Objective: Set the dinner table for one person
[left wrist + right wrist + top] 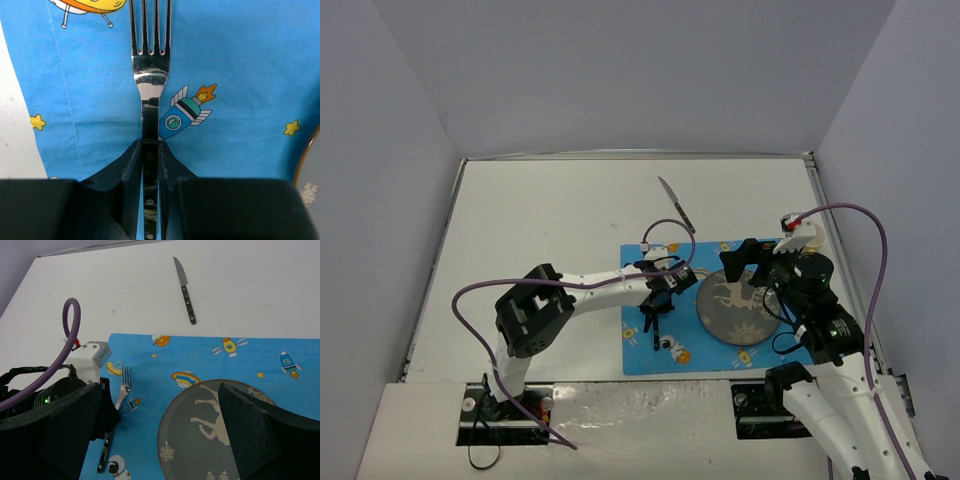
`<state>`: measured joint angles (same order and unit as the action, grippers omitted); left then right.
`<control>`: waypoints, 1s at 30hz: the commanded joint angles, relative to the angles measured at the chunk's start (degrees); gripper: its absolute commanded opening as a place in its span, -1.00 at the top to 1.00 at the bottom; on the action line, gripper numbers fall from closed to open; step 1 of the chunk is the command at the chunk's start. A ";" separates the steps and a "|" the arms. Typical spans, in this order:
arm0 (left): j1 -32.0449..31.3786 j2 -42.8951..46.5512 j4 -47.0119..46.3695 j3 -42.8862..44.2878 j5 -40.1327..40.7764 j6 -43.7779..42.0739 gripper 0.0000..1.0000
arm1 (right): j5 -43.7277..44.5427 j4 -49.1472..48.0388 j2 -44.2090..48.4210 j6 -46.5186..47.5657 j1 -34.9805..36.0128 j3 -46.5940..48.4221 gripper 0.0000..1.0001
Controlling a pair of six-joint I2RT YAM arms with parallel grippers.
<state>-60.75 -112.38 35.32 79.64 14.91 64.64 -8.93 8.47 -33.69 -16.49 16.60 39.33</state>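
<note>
My left gripper is shut on the handle of a steel fork, just behind its neck. The fork lies low along the left part of the blue cartoon-print placemat, tines pointing away from me; it also shows in the right wrist view. A grey plate with a deer print sits on the placemat right of the fork. My right gripper is open and empty above the plate's far edge. A knife lies on the white dinner table beyond the placemat.
The table's grey rim and the booth walls close in the back and both sides. The left arm's purple cable loops above the placemat's far-left corner. The right arm's cable arcs over the table's right edge.
</note>
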 commanded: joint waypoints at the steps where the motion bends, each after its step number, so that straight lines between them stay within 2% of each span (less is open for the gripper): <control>1: -0.29 4.31 0.62 1.17 2.00 2.86 1.00 | 0.49 -2.71 -0.59 -0.17 0.27 1.54 -1.00; 6: -0.29 3.40 0.61 0.97 1.15 2.77 0.93 | 0.75 -2.67 -0.19 -0.03 0.27 1.02 -1.00; 14: -0.25 5.40 0.61 -0.45 2.13 2.78 0.25 | 0.58 -2.75 -1.36 0.40 0.27 1.09 -1.00; 19: -0.21 8.99 2.43 0.21 4.26 0.96 -0.02 | 0.49 -2.69 -4.32 1.00 0.34 2.94 -1.00; 21: 0.02 11.03 3.34 0.96 4.94 -0.87 -0.21 | 0.22 -2.67 -6.51 1.57 0.28 4.46 -1.00; 22: 0.20 11.05 3.36 1.23 4.95 -2.16 -0.22 | 0.06 -2.75 -7.63 2.08 0.36 5.15 -1.00; 26: 3.13 15.72 7.86 4.35 6.25 -10.25 -0.78 | 1.43 -3.27 -16.14 4.58 0.36 10.16 -1.00; 27: 4.09 16.77 7.92 4.63 6.35 -11.89 -0.86 | 1.37 -3.20 -16.32 4.62 0.36 11.56 -1.00; 30: 11.25 21.67 7.99 3.89 3.78 -18.13 -0.94 | 1.16 -3.28 -27.45 8.11 0.42 18.04 -1.00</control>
<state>-57.18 -99.17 40.81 81.03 18.03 56.90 -8.72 9.46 -50.51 -13.31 16.60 48.93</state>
